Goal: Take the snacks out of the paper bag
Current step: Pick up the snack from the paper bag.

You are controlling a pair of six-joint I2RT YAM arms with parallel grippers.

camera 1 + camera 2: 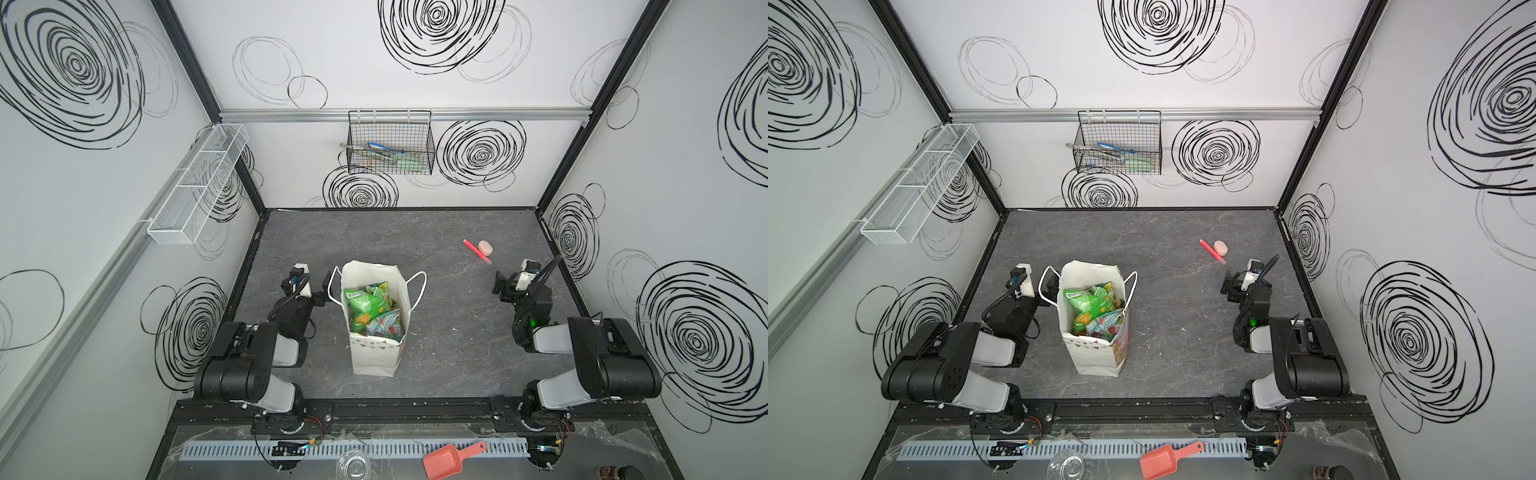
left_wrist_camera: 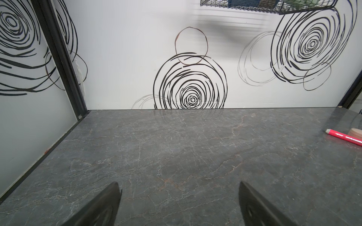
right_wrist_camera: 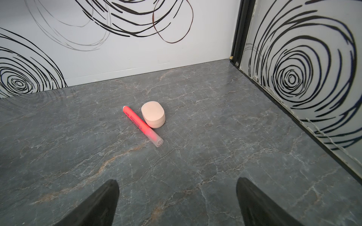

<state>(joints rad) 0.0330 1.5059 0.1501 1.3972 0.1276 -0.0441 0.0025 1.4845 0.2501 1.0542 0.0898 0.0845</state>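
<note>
As the left end effector and right end effector stand wide and empty, the snacks should be lifted singly from above, the paper bag kept upright.

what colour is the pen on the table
Red pen, clear cap end; clearest in the right wrist view.

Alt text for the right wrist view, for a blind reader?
A red plastic pen lies close beside a pink oval block on the dark grey marbled tabletop, in front of white walls with black swirls. The right tool stands open and empty in the foreground.
</note>
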